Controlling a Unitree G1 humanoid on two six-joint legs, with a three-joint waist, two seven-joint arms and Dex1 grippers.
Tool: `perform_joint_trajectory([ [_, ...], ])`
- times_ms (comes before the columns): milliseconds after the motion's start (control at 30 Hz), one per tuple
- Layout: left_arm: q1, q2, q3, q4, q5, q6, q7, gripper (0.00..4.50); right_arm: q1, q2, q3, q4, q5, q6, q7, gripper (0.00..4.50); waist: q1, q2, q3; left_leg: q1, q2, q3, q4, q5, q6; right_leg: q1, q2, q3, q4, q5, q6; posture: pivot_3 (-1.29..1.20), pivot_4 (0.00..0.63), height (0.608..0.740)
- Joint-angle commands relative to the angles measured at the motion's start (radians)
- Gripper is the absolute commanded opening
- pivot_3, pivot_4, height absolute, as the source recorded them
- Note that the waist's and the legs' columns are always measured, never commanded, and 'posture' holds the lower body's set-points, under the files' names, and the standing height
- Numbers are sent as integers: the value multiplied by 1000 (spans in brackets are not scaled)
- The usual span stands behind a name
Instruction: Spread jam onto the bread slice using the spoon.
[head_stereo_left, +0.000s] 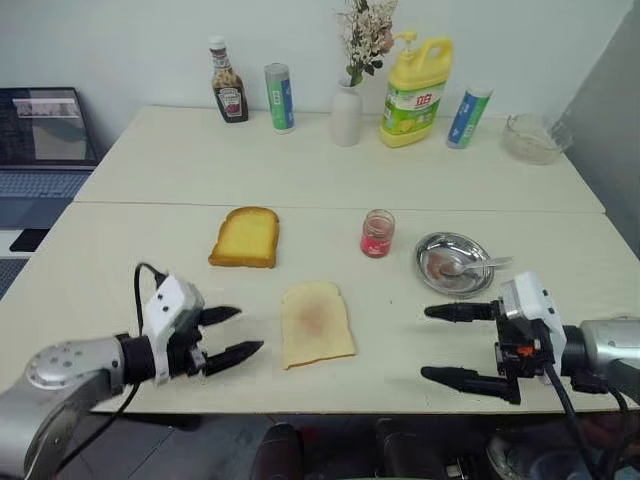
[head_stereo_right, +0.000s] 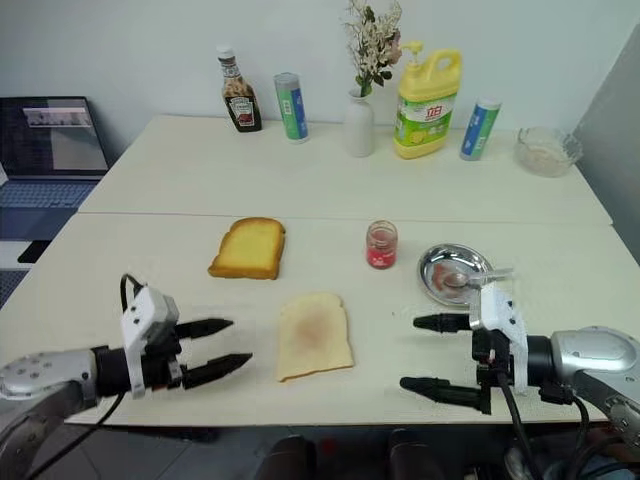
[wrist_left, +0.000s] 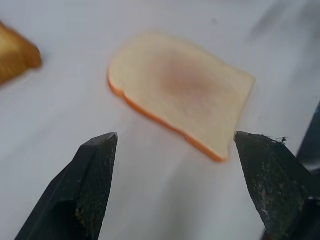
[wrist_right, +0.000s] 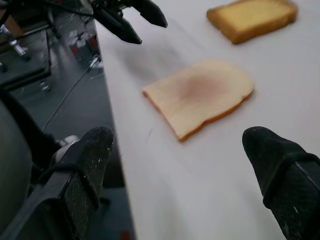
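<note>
Both end effectors (head_stereo_left: 236, 334) (head_stereo_left: 446, 345) flank bread slice (head_stereo_left: 316, 322), spread wide, untouched.

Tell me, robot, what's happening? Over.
Left gripper and right gripper open, empty. Bread between them, faint smear. Spoon in dish. Nothing blocking.

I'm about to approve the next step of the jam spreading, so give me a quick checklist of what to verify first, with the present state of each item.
1. Left gripper open, holding nothing: ok.
2. Right gripper open, holding nothing: ok.
3. Bread slice lying flat between both grippers, touched by neither: ok.
4. Jam smear on the bread slice: faint reddish patch in the middle; enough or not, cannot tell.
5. Spoon resting in the steel dish: ok.
6. Jam jar upright beside the dish: ok.
</note>
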Motion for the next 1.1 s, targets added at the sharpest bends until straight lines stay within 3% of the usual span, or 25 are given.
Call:
perform_joint_trajectory([
  [33, -151, -2, -106, -33, 60, -122, -32, 3911, 21, 62, -74, 20, -68, -69, -98, 4500, 1, 0, 0, 0, 0, 2, 0, 0, 0, 0, 0, 1, 0, 0, 0, 0, 150, 740],
  [100, -231, -26, -155, -38, 47, -123, -36, 3911, 64, 104, -102, 17, -83, -77, -141, 4500, 1, 0, 0, -1, -1, 4, -1, 0, 0, 0, -1, 2, -2, 4, 8, 0, 150, 740],
  [267, -372, -90, -237, -10, -23, -101, -85, 3911, 177, 283, -217, -19, -63, -97, -329, 4500, -1, 1, 0, -9, 0, 2, -2, -1, 0, -9, 0, 1, 1, 5, 6, 0, 150, 740],
  [333, -408, -94, -292, 25, 11, -139, -139, 4485, 209, 364, -256, -20, -34, -81, -422, 4500, -4, 2, -1, -9, 1, 1, -3, -1, 0, -10, 2, 0, 2, 5, 6, 0, 150, 740],
  [500, -455, -106, -368, 73, 78, -227, -207, 4485, 211, 467, -294, 58, -17, -56, -573, 4500, -17, 4, -2, -8, 1, 3, -2, -1, 0, -10, 2, 2, 2, 4, 7, 0, 150, 740],
  [733, -517, -153, -420, 123, 121, -260, -222, 4485, -23, 545, -272, 379, -69, -87, -701, 4500, -17, 6, -2, -7, 0, 5, 0, 0, 2, -9, 2, 4, 2, 6, 9, 0, 150, 740],
  [1100, -504, -162, -421, 84, 137, -228, -194, 4485, -259, 578, -323, 656, 42, -33, -708, 4500, -15, 7, -2, -9, 1, 4, -2, 0, 2, -10, 2, 3, 2, 8, 4, 0, 150, 740],
])
